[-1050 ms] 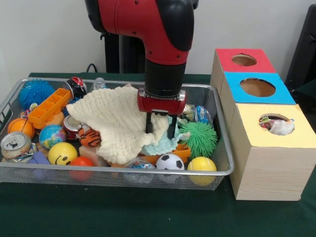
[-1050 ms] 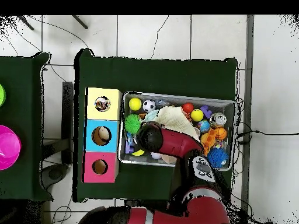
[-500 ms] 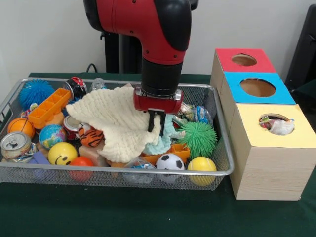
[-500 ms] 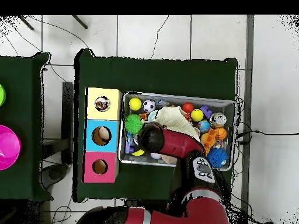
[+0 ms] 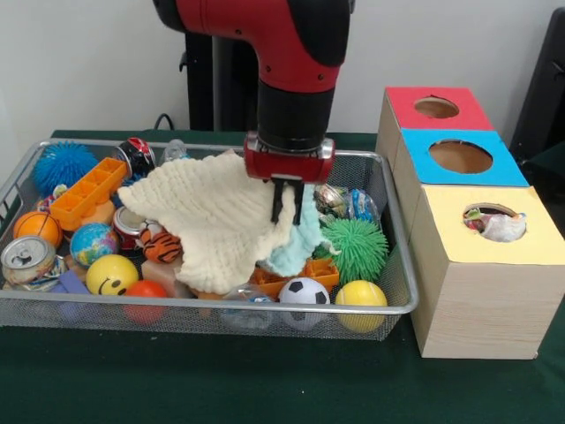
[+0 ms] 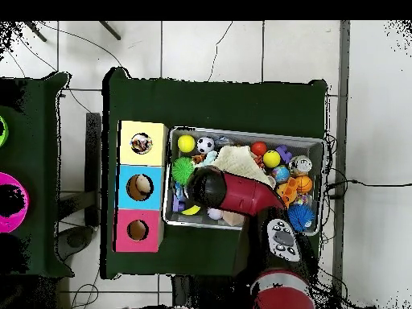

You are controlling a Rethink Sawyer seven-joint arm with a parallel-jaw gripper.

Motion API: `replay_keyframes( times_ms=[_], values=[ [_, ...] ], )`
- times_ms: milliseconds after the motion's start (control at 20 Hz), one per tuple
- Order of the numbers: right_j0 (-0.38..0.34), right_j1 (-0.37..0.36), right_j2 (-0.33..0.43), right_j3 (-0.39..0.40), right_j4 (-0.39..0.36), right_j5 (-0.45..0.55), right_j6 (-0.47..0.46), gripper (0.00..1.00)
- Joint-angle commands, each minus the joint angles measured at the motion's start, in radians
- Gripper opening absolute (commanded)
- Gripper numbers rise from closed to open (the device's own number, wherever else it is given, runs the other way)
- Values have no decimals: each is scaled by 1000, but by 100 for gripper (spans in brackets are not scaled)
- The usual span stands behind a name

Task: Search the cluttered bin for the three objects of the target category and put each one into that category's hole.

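1. In the front view you see the claw (image 5: 287, 205) clamped on a pale blue cloth (image 5: 296, 243), which hangs from it above the wire bin (image 5: 388, 305).
2. Just beside it, a cream cloth (image 5: 207, 216) drapes over balls and cans; a green spiky ball (image 5: 355, 249) sits on the other side.
3. From overhead, the arm (image 6: 229, 193) hides the claw; you see the yellow box (image 6: 143, 143), blue box (image 6: 139, 187) and red box (image 6: 137, 230) lined up beside the bin on the tabletop (image 6: 217, 100).

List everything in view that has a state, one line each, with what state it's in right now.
gripper: shut on the light blue cloth, above the bin
light blue cloth: pinched, partly lifted
cream cloth: draped over toys in the bin
wire bin: full of clutter
yellow box hole: holds an object
blue box hole: bare wood inside, seen from overhead
red box hole: contents unclear
soda can: lying tilted
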Motion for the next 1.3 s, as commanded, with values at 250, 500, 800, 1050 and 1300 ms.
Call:
replay_keyframes(
  times_ms=[250,500,800,1050,1300],
  values=[
    [64,-249,45,82,134,358,230,0],
    [102,-300,13,115,158,424,246,0],
    [141,-322,-20,116,166,486,252,0],
    [168,-332,-39,99,181,518,270,0],
    [182,-313,-47,72,194,526,282,0]
  ],
)
